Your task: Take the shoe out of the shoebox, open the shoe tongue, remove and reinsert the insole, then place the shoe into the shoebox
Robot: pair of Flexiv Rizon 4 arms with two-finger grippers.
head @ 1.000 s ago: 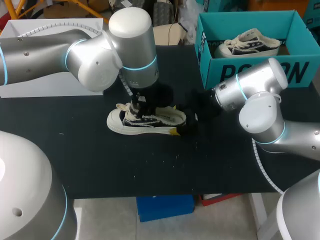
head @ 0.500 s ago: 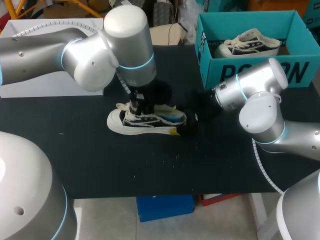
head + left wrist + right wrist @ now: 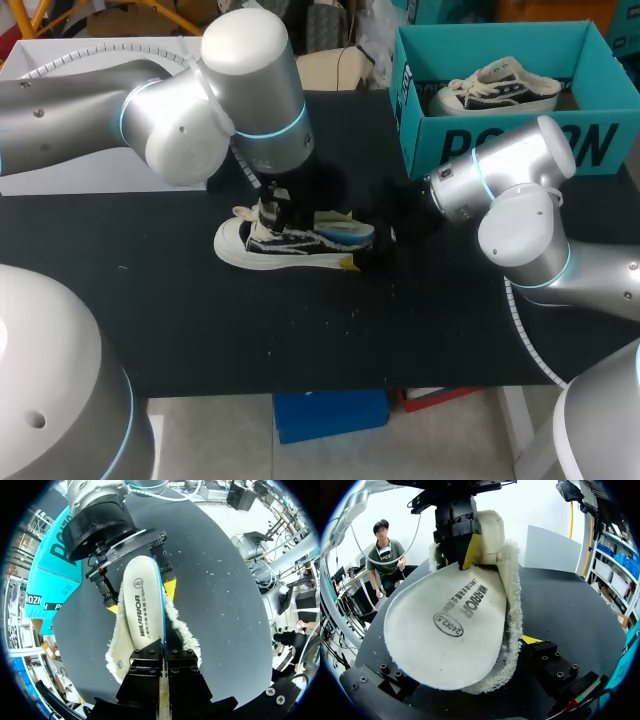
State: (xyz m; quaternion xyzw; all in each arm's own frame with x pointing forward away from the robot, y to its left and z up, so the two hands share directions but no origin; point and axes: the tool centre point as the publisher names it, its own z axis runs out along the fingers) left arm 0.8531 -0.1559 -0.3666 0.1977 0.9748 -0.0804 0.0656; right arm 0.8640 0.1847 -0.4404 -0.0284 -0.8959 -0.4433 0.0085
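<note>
Head view: a black-and-cream shoe (image 3: 285,247) lay on its sole on the dark table (image 3: 200,320), toe toward the left arm's side. The left gripper (image 3: 271,213) pointed nearly straight down over the shoe's opening. The insole (image 3: 345,232) stood partly out of the shoe, its blue underside showing above the heel. The right gripper (image 3: 380,245) sat low against the heel, dark and hard to make out here. The teal shoebox (image 3: 500,140) stood well apart at the far right, with a second shoe (image 3: 495,88) inside it.

Left wrist view: the left gripper's fingers were narrow, pinched on the near end of the white insole, which ran ahead of them. The fleece lining (image 3: 184,630) flared on both sides below it. Beyond, the right gripper's yellow tips (image 3: 170,587) stood at either side of the heel, touching it.

Right wrist view: the insole's heel end hung close ahead, above the right gripper's own fingers, which were spread to the heel's width and clamped on the shoe. The left gripper gripped the insole's far end from above.

This looked like the insole-removal step. The right gripper probably pinned the shoe so it stayed down while the insole was drawn out.
</note>
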